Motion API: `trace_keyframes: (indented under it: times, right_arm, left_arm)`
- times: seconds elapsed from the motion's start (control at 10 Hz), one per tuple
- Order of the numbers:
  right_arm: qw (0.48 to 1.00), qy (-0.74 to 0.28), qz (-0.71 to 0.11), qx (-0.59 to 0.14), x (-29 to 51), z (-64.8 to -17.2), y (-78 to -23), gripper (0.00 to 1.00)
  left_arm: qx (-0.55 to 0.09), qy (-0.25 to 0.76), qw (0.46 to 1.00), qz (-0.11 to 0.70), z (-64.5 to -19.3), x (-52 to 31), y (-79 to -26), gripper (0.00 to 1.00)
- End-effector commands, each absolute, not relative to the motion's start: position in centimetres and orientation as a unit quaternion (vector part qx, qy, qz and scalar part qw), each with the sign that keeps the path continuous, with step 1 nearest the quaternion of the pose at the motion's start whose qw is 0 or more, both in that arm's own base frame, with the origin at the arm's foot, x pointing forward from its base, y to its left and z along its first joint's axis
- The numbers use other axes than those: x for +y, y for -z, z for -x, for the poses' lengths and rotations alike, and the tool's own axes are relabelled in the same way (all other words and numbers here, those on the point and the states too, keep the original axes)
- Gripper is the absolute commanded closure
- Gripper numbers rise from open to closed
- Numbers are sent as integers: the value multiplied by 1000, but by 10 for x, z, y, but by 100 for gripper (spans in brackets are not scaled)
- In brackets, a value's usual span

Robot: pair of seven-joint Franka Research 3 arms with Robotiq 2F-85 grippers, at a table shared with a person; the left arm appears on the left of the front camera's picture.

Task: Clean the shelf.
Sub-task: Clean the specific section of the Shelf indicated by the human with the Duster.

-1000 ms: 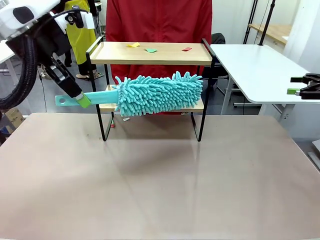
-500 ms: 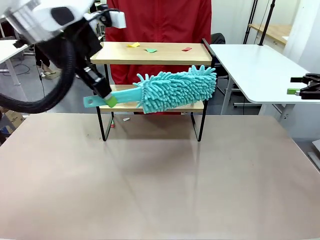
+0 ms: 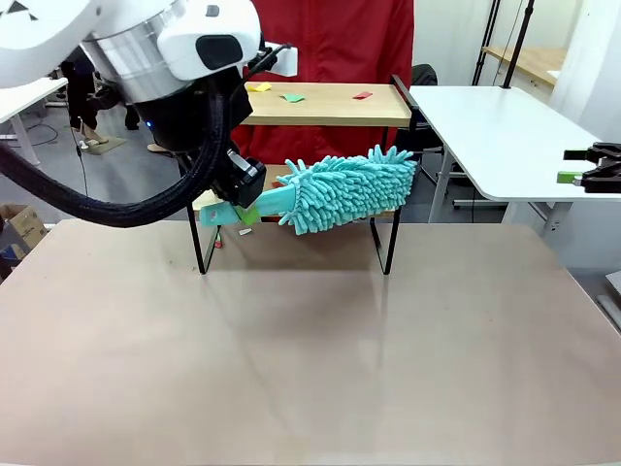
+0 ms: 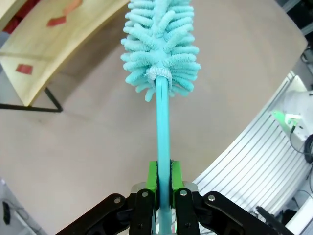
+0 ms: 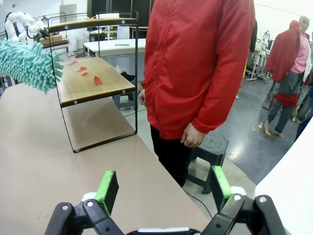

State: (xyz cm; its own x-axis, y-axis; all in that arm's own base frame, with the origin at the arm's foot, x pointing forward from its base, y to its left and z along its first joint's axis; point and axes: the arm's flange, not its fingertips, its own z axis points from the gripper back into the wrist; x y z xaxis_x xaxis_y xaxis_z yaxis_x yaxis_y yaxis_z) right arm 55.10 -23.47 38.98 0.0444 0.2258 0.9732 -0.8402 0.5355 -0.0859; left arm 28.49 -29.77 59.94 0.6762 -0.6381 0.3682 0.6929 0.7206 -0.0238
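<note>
The shelf [image 3: 325, 105] stands at the table's far side, light wood boards on a black frame. Yellow, green and red paper scraps [image 3: 292, 97] lie on its top board. Red scraps [image 5: 98, 80] lie on the lower board [image 5: 93, 83]. My left gripper [image 3: 238, 210] is shut on the handle [image 4: 163, 127] of a teal fluffy duster [image 3: 344, 189]. The duster's head hangs in front of the lower tier, tilted up to the right. My right gripper [image 3: 580, 165] hovers open and empty at the far right, its green pads [image 5: 107, 188] wide apart.
A person in a red jacket [image 5: 195, 63] stands behind the shelf, hands down. A white side table [image 3: 495, 136] adjoins at the right, under my right gripper. The beige table [image 3: 310, 349] stretches in front of the shelf.
My left arm has swung right and toward the camera, carrying the duster along the lower tier to the right. The right gripper has stayed still.
</note>
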Motion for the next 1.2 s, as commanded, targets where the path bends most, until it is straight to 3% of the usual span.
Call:
trace_keyframes:
  times: [0.0, 0.7, 1.1]
  right_arm:
    - [669, -400, -272, -564, -232, -549, -392, 0]
    - [669, -400, -272, -564, -232, -549, -392, 0]
    - [669, -400, -272, -564, -232, -549, -392, 0]
  left_arm:
    - [-166, 347, 921, 57, -290, -301, -609, 87]
    - [-199, 268, 940, 73, -306, -357, -607, 87]
    - [-197, 170, 965, 25, -321, -408, -589, 87]
